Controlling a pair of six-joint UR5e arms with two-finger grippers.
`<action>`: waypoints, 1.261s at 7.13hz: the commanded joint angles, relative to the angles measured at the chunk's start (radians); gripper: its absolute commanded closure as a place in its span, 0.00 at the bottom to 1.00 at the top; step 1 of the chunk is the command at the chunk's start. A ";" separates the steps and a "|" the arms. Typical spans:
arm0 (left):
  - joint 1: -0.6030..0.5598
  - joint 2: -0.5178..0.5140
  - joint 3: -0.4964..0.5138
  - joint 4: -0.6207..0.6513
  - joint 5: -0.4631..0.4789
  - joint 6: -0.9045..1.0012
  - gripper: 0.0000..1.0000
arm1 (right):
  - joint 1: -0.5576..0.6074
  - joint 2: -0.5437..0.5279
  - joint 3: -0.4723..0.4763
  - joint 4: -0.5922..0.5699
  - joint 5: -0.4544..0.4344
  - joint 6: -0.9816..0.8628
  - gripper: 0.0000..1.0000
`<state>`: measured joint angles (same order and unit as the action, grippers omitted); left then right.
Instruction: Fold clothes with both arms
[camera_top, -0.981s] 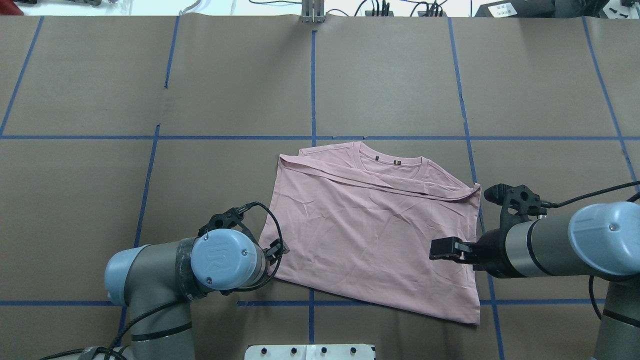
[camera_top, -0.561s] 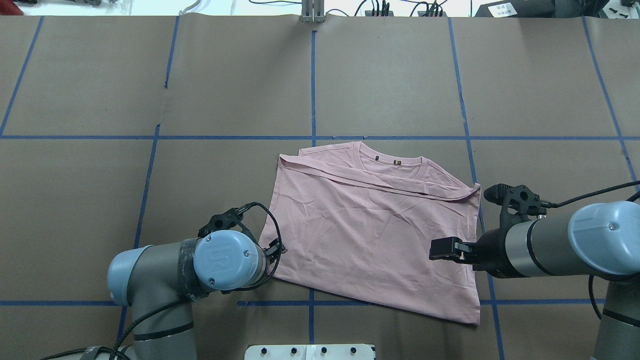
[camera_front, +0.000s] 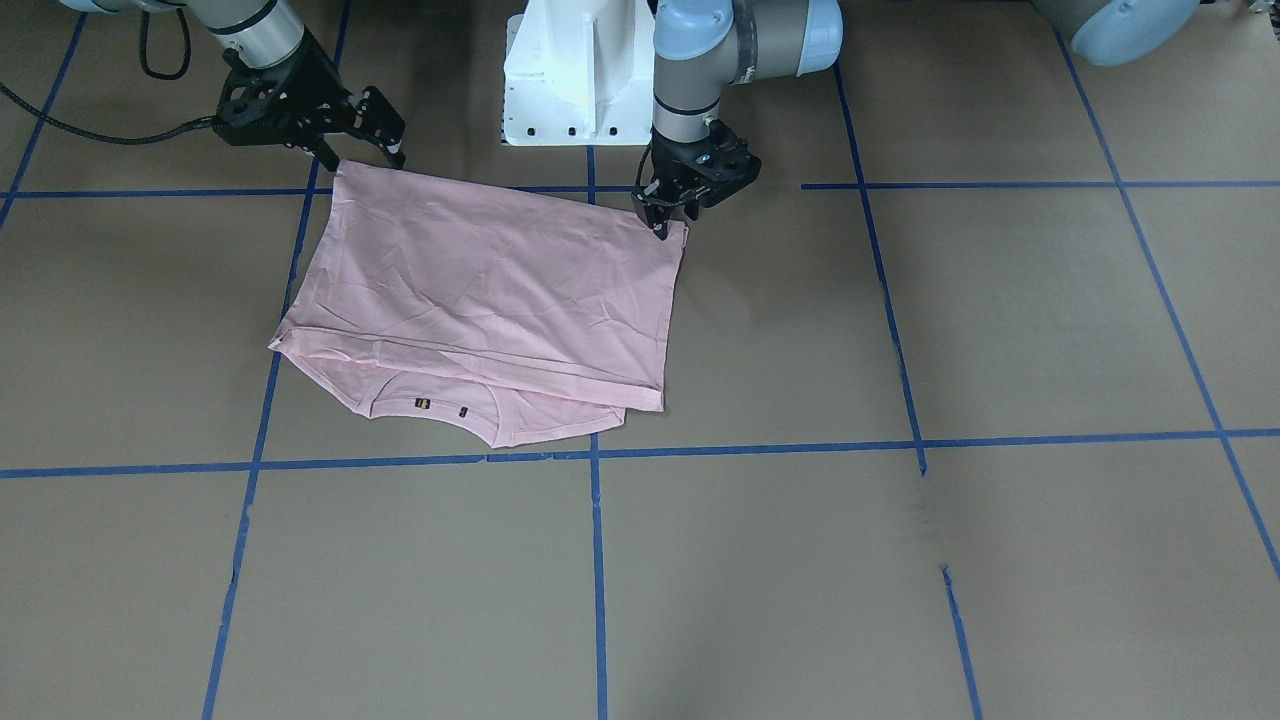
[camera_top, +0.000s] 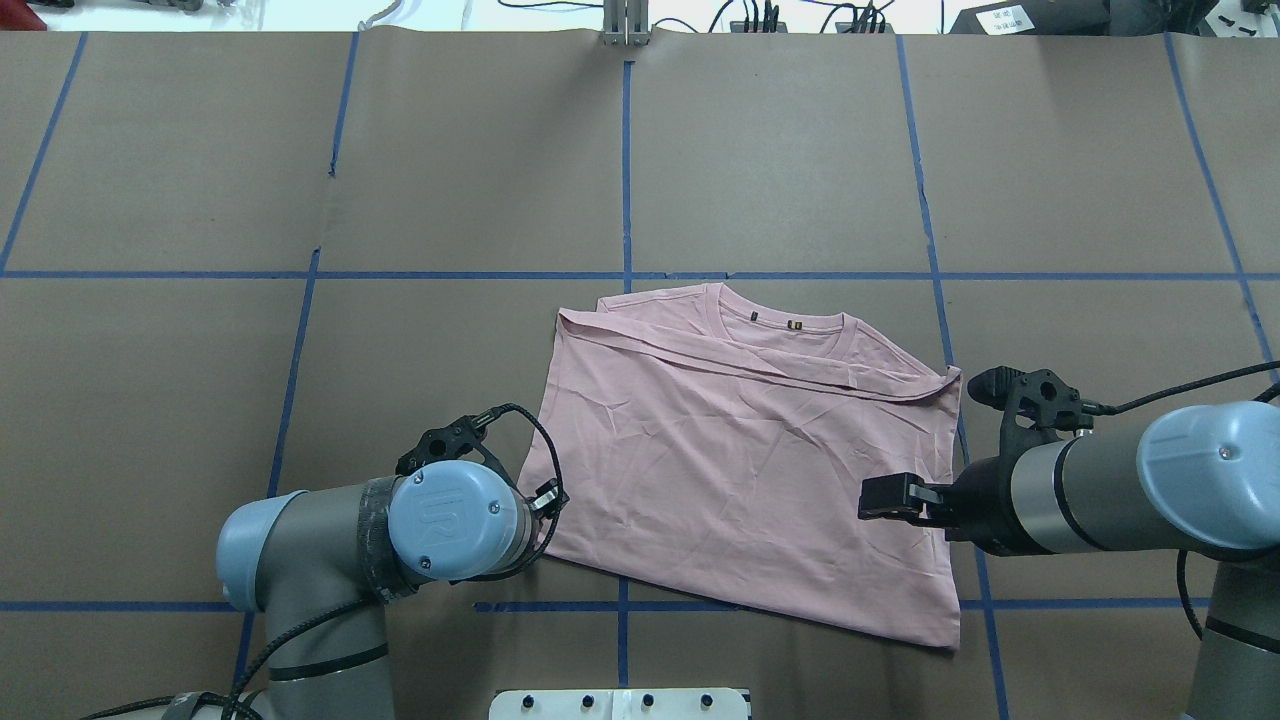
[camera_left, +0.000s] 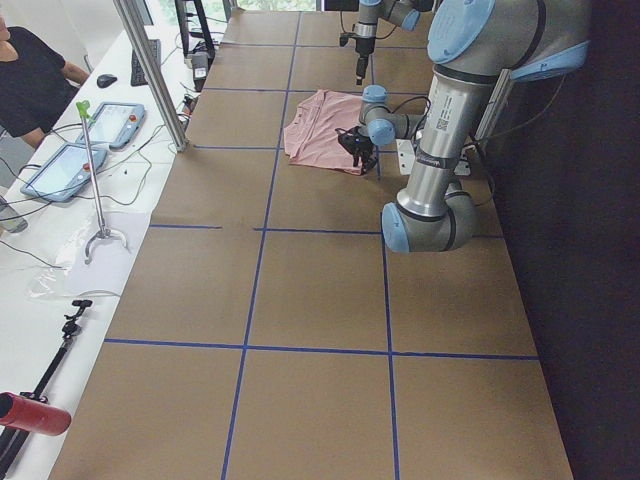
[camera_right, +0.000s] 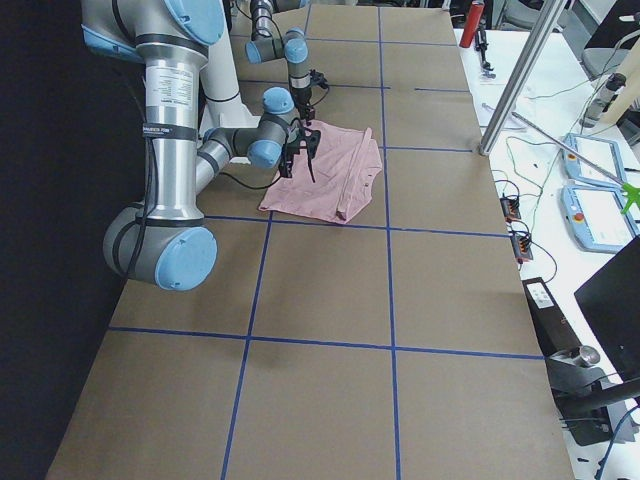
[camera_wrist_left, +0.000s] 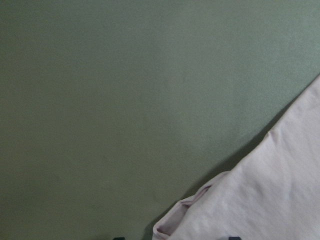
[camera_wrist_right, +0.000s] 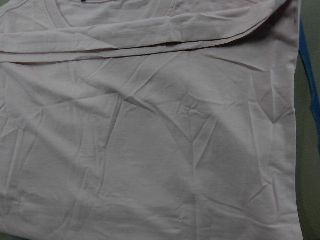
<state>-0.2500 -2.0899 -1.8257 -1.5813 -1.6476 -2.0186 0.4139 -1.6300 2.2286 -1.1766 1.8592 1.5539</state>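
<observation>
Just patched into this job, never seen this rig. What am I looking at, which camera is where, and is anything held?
The robot's left arm and right arm work at a brown table. One camera looks down from behind the robot, one faces it, two watch from the table's ends, one rides each wrist. A pink T-shirt, folded over, lies flat. The left claw sits at its corner nearest the robot; whether it grips, I cannot tell. The right claw hangs open over the other side.
</observation>
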 joint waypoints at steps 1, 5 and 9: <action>0.000 0.001 -0.001 0.000 0.002 0.003 1.00 | 0.000 -0.001 -0.001 -0.002 0.000 0.000 0.00; -0.037 0.001 -0.014 0.001 -0.003 0.043 1.00 | 0.002 -0.001 -0.003 -0.002 0.000 0.000 0.00; -0.155 0.014 -0.001 0.006 -0.001 0.162 1.00 | 0.002 0.036 -0.033 -0.003 -0.002 0.000 0.00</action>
<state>-0.3688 -2.0771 -1.8322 -1.5754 -1.6500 -1.8921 0.4135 -1.6172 2.2102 -1.1784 1.8573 1.5539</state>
